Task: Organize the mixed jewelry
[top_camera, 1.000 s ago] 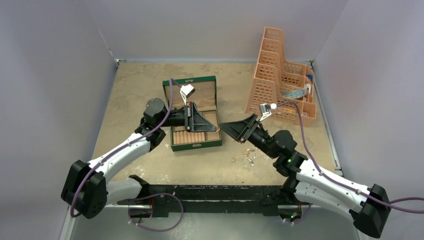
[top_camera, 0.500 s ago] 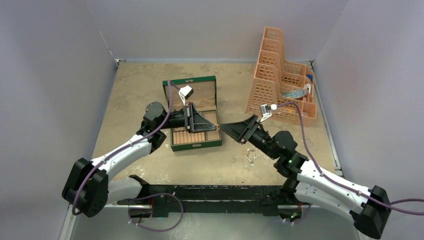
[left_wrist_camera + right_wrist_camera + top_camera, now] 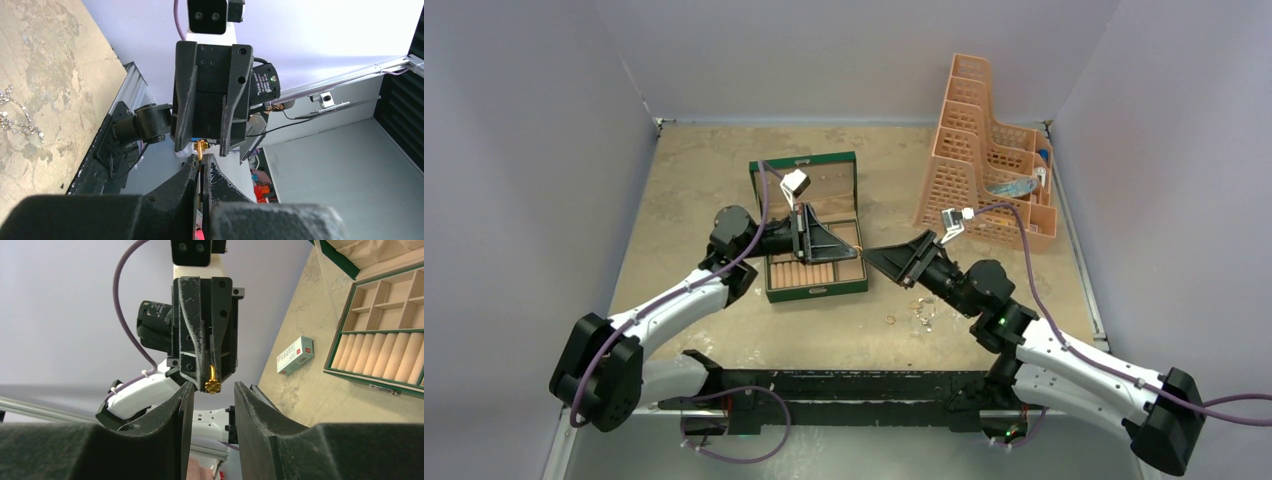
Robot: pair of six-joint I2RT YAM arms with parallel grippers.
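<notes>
My left gripper (image 3: 858, 258) is shut on a small gold ring (image 3: 200, 147) with a flower head, held in the air by the green box's right edge. My right gripper (image 3: 871, 258) faces it tip to tip, open. The ring's head (image 3: 212, 385) sits at the mouth between the right fingertips (image 3: 186, 387), touching neither. The left wrist view shows the left gripper (image 3: 201, 159) and the right gripper (image 3: 203, 148). The right wrist view shows the right gripper (image 3: 212, 388) and the left gripper (image 3: 212, 379). Another gold ring (image 3: 890, 320) and a silvery chain pile (image 3: 924, 311) lie on the table; the chain also shows in the left wrist view (image 3: 17, 117).
The open green box (image 3: 816, 292) with beige lining and ring rolls (image 3: 372, 355) lies mid-table under the left gripper. A tall orange basket rack (image 3: 984, 165) stands at the back right. A small white and red packet (image 3: 295, 355) lies beside the box. Grey walls enclose the table.
Both arms have shifted only slightly. The two gripper tips stay facing each other by the box's right edge, the left still shut on the ring.
</notes>
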